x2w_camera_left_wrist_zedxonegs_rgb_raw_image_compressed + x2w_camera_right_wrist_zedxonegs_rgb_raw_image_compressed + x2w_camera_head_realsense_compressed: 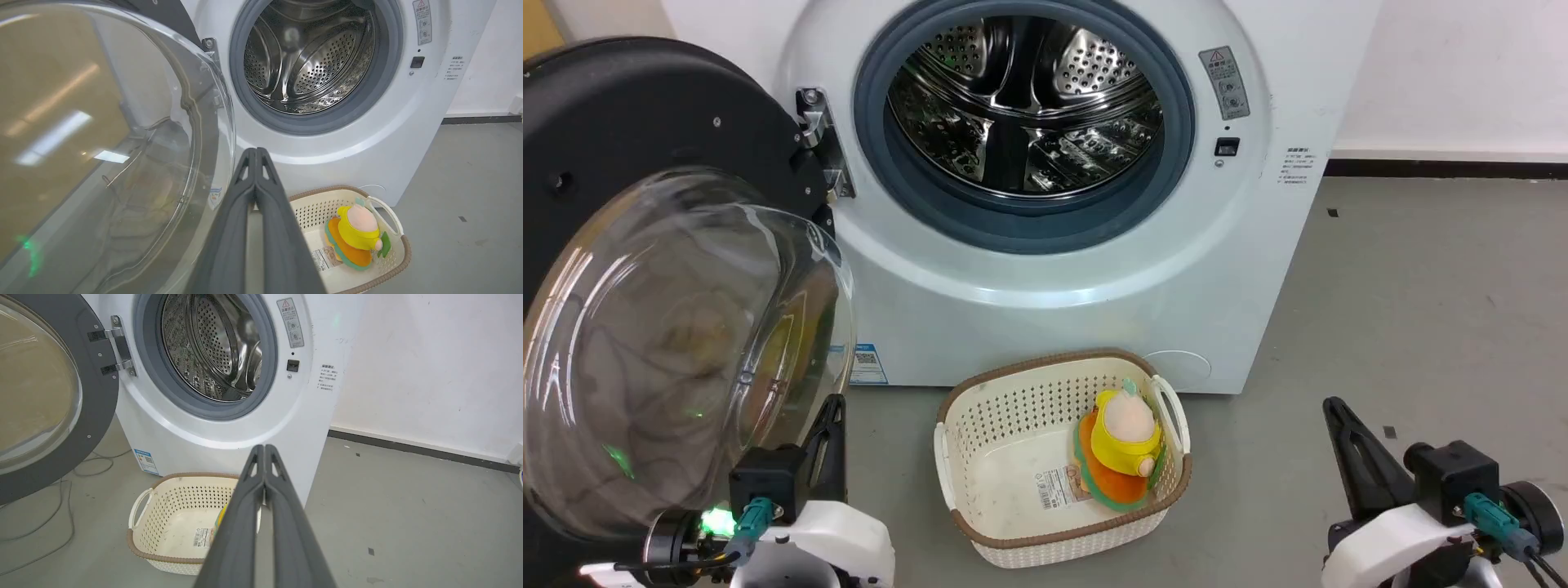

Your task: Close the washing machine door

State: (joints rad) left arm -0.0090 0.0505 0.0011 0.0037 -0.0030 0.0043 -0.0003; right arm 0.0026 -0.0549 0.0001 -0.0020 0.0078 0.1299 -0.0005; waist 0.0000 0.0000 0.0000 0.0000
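**Washing machine door (645, 114) wide open; closing not yet begun**

Biggest in the head view, the washing machine (1094, 327) stands square to the robot. Its steel drum (1021, 98) and grey gasket (1045, 233) are fully exposed, so none of the closing appears done. The whole swing and the final press are left.

The door hangs at the machine's left side, well clear of the opening. It stands upright on its edge. Being round, it has no long axis of its own, and the line that matters is the vertical one through the hinge (821, 139). Its inner face points out into the room, toward the robot and a little to the right. The glass bowl (686, 343) bulges the same way. To shut, I judge the free edge must sweep rightward and back to the latch slot (1227, 147) on the far side of the opening.

A cream basket (1054, 539) with a soft toy (1123, 445) in it sits on the floor just before the machine, below the door's level.

The left gripper (832, 404) sits low by the bowl's lower right edge, fingers pressed together and holding nothing. I cannot tell if it touches the glass. The right gripper (1331, 404) is well apart at the lower right, likewise pinched together and empty.
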